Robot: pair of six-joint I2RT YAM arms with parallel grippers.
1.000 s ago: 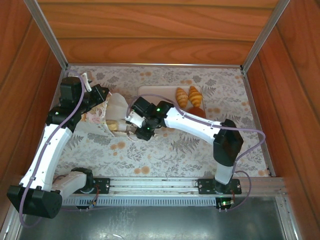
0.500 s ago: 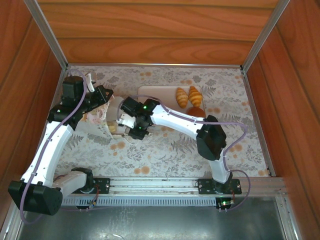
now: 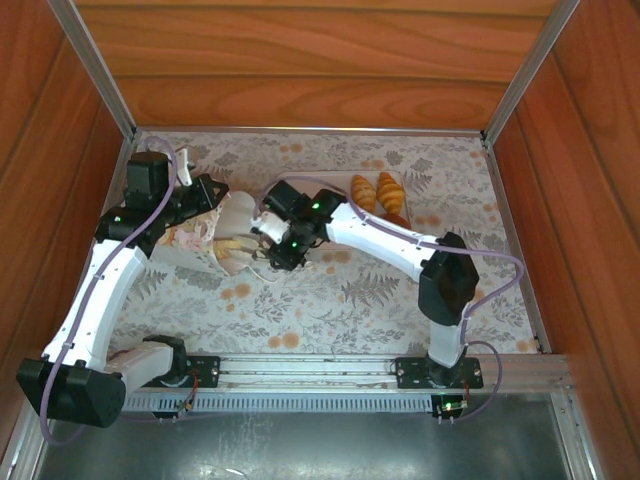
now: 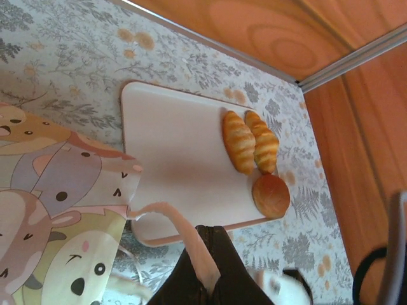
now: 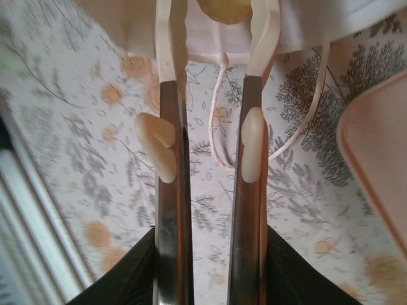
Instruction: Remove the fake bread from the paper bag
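The paper bag [image 3: 205,235] lies on its side at the left, its mouth facing right; in the left wrist view its printed side [image 4: 57,210] shows cartoon animals. My left gripper [image 3: 205,193] [image 4: 213,232] is shut on the bag's pink handle strip [image 4: 184,235]. My right gripper [image 3: 256,248] [image 5: 219,19] is at the bag's mouth, its fingers [image 5: 170,70] part open just short of a pale yellow piece of fake bread [image 5: 221,6]. Two golden croissants [image 3: 363,192] [image 4: 239,141] and a dark round bun [image 4: 271,195] lie on the pink tray [image 3: 310,183].
The tray [image 4: 178,159] sits just right of the bag, and its corner [image 5: 375,159] is close beside my right fingers. A thin white cord handle [image 5: 219,127] lies loose on the floral tablecloth under the right gripper. Wooden walls enclose the table.
My right gripper pushed left into the bag's mouth, narrowed its fingers and has drawn back a little to the right. The left gripper kept its hold on the bag, which shifted slightly.
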